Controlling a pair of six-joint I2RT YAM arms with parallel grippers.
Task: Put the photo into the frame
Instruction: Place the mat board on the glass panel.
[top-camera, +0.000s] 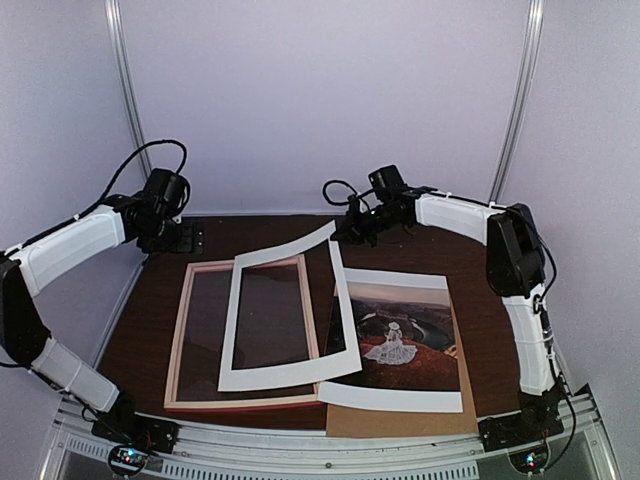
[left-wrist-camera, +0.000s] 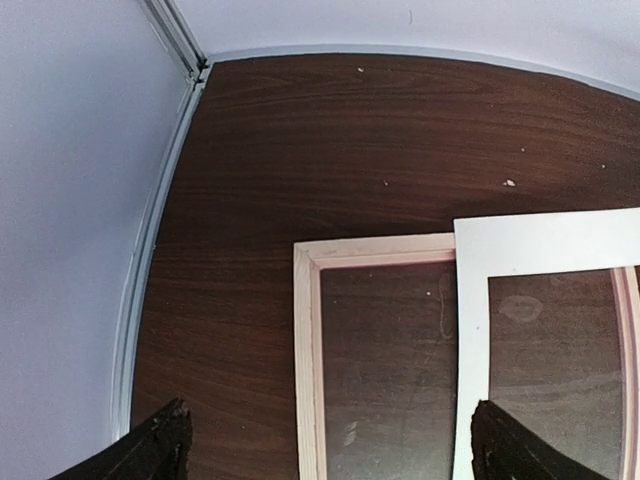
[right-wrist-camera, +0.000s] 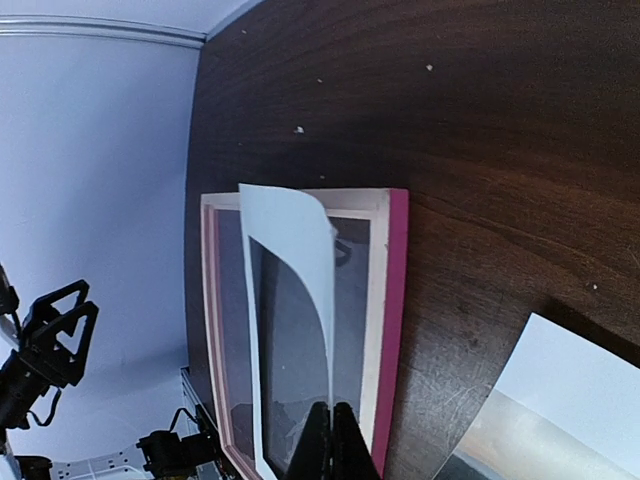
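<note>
Holding the white mat's (top-camera: 290, 375) far corner raised off the frame (top-camera: 182, 335), right gripper (right-wrist-camera: 330, 435) pinched on it.
I'd lay the mat over the frame, left of centre in the top view. The photo (top-camera: 400, 330) lies lower right on the brown backing board (top-camera: 400, 422). My left gripper (left-wrist-camera: 330, 455) hovers spread wide, empty, above the frame's upper left corner. The right wrist view crops the mat's near edge, and I can't tell if the frame has glass.
</note>
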